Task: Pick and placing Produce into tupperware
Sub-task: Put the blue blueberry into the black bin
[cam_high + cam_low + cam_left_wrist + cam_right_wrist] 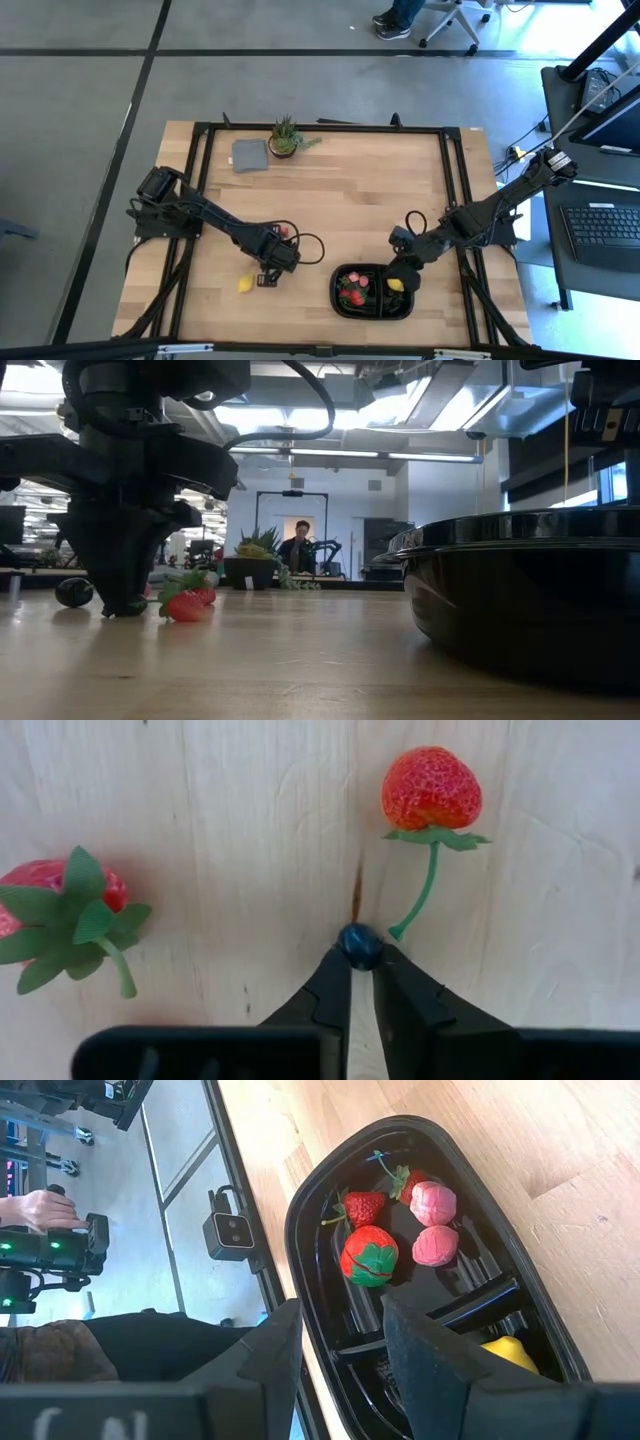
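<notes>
My left gripper (272,268) (358,960) points down at the wood near the table's near edge, shut on a small dark cherry (360,944). Two red strawberries (430,788) (55,900) lie on the wood beside it, and a yellow lemon (245,285) lies to its left. The black tray (373,292) (320,1230) sits at the near edge and holds strawberries (370,1255), pink bits (433,1203) and a lemon (510,1350). My right gripper (400,272) (345,1350) hovers open over the tray's right part. My left gripper pinches the dark cherry (360,944) between the free ends of its two fingers, coming from above and pointing down. The cherry is at the table top; I cannot tell whether it is lifted off the wood.
A green potted plant (285,137) and a flat grey cloth (250,154) stand at the far edge. Another dark round piece (73,592) lies beside the left gripper (120,600). A person's hand (35,1208) shows off the table, past the near edge. Bare wood lies mid-table.
</notes>
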Controlling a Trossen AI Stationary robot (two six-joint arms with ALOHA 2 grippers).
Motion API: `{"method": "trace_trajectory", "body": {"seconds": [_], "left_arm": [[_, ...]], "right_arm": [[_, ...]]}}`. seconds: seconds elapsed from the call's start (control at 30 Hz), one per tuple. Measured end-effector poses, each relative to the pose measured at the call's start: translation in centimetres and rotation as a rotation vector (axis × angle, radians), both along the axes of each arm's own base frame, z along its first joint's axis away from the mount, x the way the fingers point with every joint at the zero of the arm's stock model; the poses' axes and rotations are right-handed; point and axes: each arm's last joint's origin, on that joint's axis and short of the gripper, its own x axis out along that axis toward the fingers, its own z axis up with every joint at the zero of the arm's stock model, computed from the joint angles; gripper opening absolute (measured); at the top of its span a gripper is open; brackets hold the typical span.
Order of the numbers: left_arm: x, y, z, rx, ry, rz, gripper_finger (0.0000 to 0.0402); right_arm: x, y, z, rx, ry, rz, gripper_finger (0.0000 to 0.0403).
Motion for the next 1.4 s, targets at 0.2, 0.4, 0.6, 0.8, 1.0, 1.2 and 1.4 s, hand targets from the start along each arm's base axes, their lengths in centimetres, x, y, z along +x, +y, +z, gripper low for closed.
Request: {"method": "trace_trajectory", "body": {"seconds": [0.2, 0.4, 0.6, 0.8, 1.0, 1.2, 1.4], "left_arm": [[0.03, -0.04, -0.01, 0.002, -0.005, -0.002, 0.0066], [0.04, -0.06, 0.00, 0.001, -0.007, -0.002, 0.0092], [0.06, -0.07, -0.01, 0.000, -0.009, -0.002, 0.0110], [0.16, -0.10, 0.00, -0.001, -0.019, -0.001, 0.0131], [0.23, -0.12, 0.03, -0.004, -0.027, -0.001, 0.0149], [0.28, -0.09, 0.04, 0.013, -0.038, 0.005, 0.0151], [0.30, -0.07, 0.05, 0.026, -0.046, 0.009, 0.0143]], "right_arm": [[0.00, 0.00, 0.00, 0.000, 0.000, 0.000, 0.0147], [0.01, 0.01, 0.00, 0.000, -0.001, 0.000, 0.0147], [0.02, 0.01, 0.01, 0.001, -0.002, -0.001, 0.0147], [0.02, 0.01, 0.01, 0.001, -0.002, -0.001, 0.0147], [0.02, 0.01, 0.01, 0.001, -0.002, -0.001, 0.0147], [0.02, 0.01, 0.01, 0.001, -0.001, -0.001, 0.0147], [0.02, 0.01, 0.01, 0.001, -0.001, -0.001, 0.0147]]}}
